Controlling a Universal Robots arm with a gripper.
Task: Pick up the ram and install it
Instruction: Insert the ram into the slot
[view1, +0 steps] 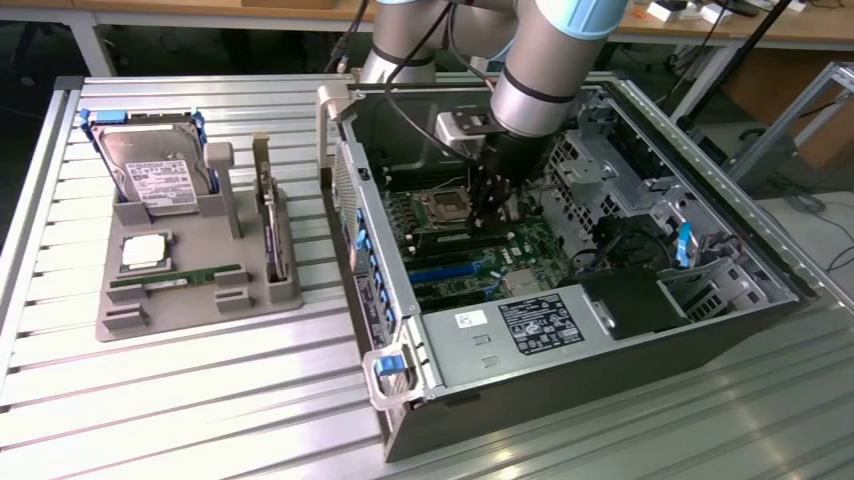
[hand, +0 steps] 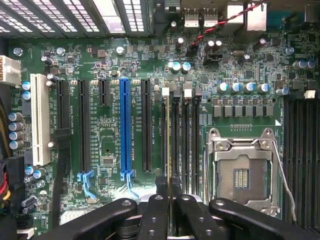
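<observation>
We read the ram (hand: 168, 150) as the thin edge running out from between the fingertips, seen edge-on in the wrist view and lying along the white-clipped slot furthest from the socket (hand: 242, 172). The gripper (hand: 167, 192) is nearly closed with that edge pinched between its fingers (hand: 159, 210). We cannot tell whether the stick has touched the slot floor or hangs just above it.

In the exterior view the gripper (view1: 497, 205) stands upright deep inside the case (view1: 561, 330), just beside the socket. A second green stick (view1: 174, 277) lies in the tray (view1: 200, 310), well apart from the case, next to the drive (view1: 154, 170) and the processor (view1: 144, 250).

The risks, as we judge them:

- **Skew:** if the stick is slightly off line with the slot, pressing down could jam it on the slot wall or bend it.
- **Wrong slot:** the neighbouring slots (hand: 187, 145) sit very near, so a small sideways error could land it in the wrong one.
- **Notch:** if it sits off the key, force would go into the board (hand: 107, 140).
- **Grip:** a thin edge could slip or tilt between the pads.
- **Clips:** we cannot see whether they stand open.
</observation>
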